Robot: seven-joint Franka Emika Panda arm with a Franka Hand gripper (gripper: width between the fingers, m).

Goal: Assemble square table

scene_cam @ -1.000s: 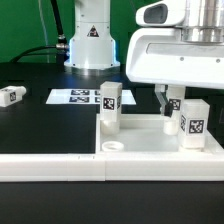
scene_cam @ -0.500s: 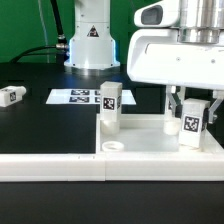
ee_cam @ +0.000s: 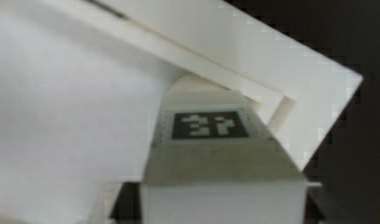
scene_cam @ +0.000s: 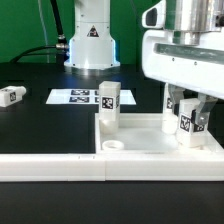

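Hand (scene_cam: 187, 113): you have it clamped on a leg (scene_cam: 188, 130), one finger on each side, probably to steady it over a corner socket.
Held leg: upright, long axis vertical, tag facing the exterior view, at the corner of the table top (scene_cam: 150, 148) on that view's right.
Second leg (scene_cam: 107, 103): upright at the neighbouring corner.
Third leg (scene_cam: 12, 95): lying loose on the bench (scene_cam: 40, 125), well apart.

By the counter's edge at the exterior view's right, the short chunky white tagged leg (scene_cam: 190, 128) has its top hidden behind the white two-finger gripper (scene_cam: 188, 116); whether its fingers (scene_cam: 171, 104) press the leg cannot be told; the white plastic square top (scene_cam: 140, 128) runs off frame there, its near wall behind the long white bar-shaped fence (scene_cam: 60, 166); the wrist view's black-white tag (ee_cam: 213, 125) is blurred.
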